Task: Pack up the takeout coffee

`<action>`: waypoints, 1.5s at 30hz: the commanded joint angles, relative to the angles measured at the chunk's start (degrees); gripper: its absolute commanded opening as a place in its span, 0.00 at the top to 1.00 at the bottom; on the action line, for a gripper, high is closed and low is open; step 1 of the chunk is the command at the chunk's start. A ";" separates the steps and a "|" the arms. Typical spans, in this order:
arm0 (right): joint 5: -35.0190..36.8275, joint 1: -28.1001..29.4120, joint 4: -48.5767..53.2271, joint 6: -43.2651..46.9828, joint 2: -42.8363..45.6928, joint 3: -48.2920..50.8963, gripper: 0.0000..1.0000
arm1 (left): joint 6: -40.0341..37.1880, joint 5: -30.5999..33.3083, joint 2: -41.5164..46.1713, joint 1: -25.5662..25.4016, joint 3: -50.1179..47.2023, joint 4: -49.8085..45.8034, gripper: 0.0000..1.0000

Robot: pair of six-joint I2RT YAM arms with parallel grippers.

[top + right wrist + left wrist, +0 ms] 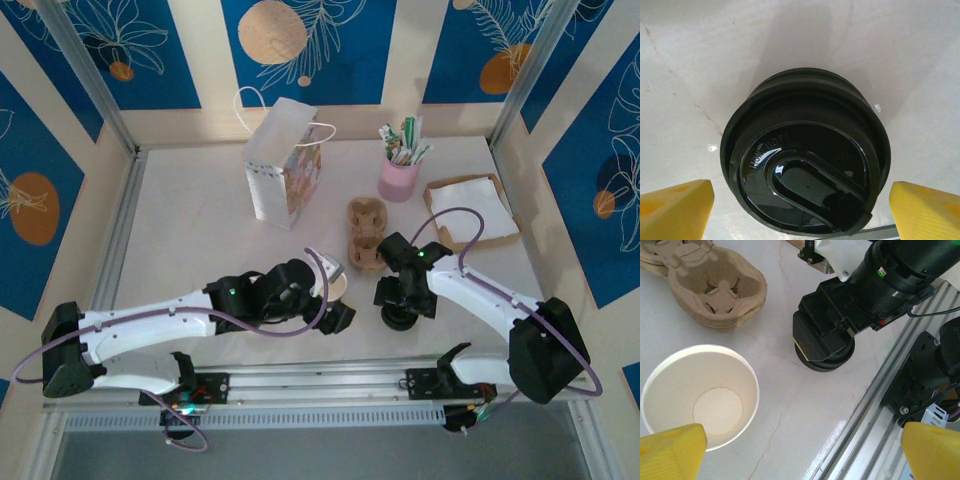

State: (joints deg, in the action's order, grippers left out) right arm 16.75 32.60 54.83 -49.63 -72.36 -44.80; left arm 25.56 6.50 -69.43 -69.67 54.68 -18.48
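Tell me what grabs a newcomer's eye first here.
A round black plastic lid sits front and centre, straddled by the open right gripper. To its left, a lidless cream paper cup stands upright below the open left gripper, with stacked brown pulp cup carriers just behind.

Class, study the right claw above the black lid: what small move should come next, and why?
Probably close the right claw on the round black plastic lid: its yellow fingers stand open either side, and the cream paper cup is lidless.
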 commanded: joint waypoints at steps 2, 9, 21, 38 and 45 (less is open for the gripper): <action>0.69 -0.32 -0.40 -1.46 -0.57 0.67 0.11 | 0.37 0.00 0.54 -0.56 -0.47 0.53 0.00; 0.81 -0.48 -0.82 -1.56 -0.93 1.09 0.17 | 0.45 0.25 0.84 -0.56 -0.62 0.48 0.00; 0.13 -1.46 -1.67 -1.53 -0.94 2.19 0.15 | 0.63 0.27 1.14 -0.51 -0.71 0.29 0.00; -0.34 -2.01 -1.20 -1.10 0.23 1.95 0.24 | 0.76 0.41 1.18 -0.49 -0.53 0.21 0.00; 0.02 -2.12 1.38 -0.72 2.66 0.50 0.24 | 0.72 0.33 0.92 -0.51 -0.53 0.42 0.00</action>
State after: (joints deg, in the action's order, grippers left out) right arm 16.53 30.76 53.56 -50.00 -71.26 -42.68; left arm 25.56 6.50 -69.38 -69.67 54.46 -18.48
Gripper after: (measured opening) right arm 0.759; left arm 0.999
